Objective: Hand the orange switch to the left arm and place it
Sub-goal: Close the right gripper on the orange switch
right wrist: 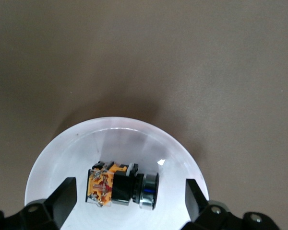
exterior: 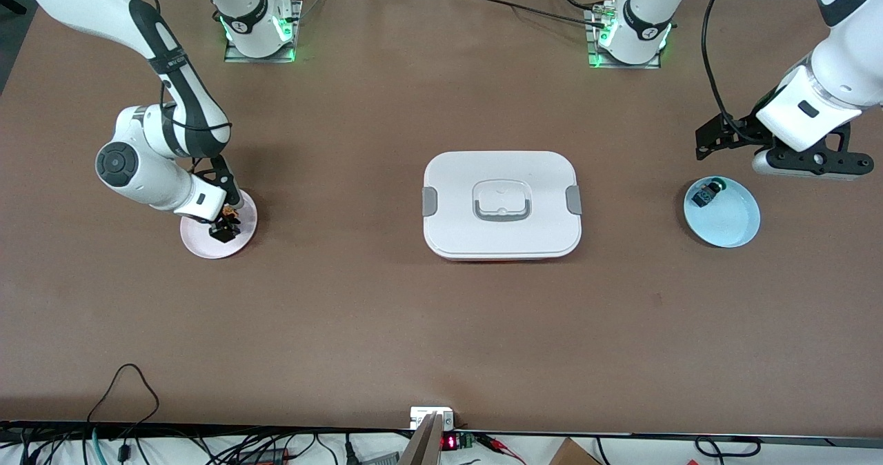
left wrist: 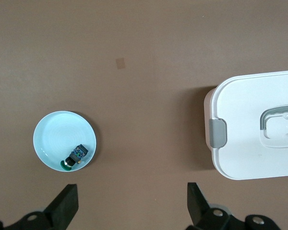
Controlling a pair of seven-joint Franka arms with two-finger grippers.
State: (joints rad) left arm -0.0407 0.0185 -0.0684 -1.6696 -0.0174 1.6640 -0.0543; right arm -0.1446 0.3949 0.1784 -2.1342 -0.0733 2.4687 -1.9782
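Right gripper (right wrist: pixel 127 203) spread wide astride orange switch (right wrist: pixel 122 185), seemingly untouched; left gripper (left wrist: pixel 132 203) spread, waiting.

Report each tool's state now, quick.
Left tool: open, empty, above the table near the blue plate.
Right tool: open, straddling the orange switch on the pink plate, not gripping.

Legible text: none. Small red digits glow on a display (exterior: pixel 449 442) at the counter (exterior: pixel 441 327) edge nearest the front camera, unreadable; markings on the arm bases cannot be made out
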